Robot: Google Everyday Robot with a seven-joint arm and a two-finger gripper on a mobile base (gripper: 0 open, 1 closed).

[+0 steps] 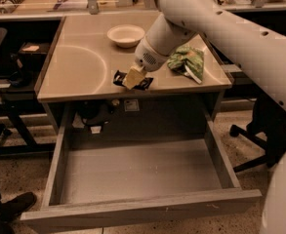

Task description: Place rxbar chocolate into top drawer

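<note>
Your hand (pixel 132 77) hides the middle of the rxbar chocolate (pixel 145 83), pinching it low over the front edge of the counter (pixel 74 67) with only its black ends showing. Behind it sit a white bowl (pixel 126 35) and a green snack bag (pixel 187 62). Below, the top drawer (pixel 132 172) stands pulled out.

Warm overhead light glares on the tabletop (pixel 79 67) beneath the tool (pixel 131 81).

One each: gripper (pixel 132 77) over bar (pixel 145 83), bowl (pixel 126 35), bag (pixel 187 62), drawer (pixel 142 210).
</note>
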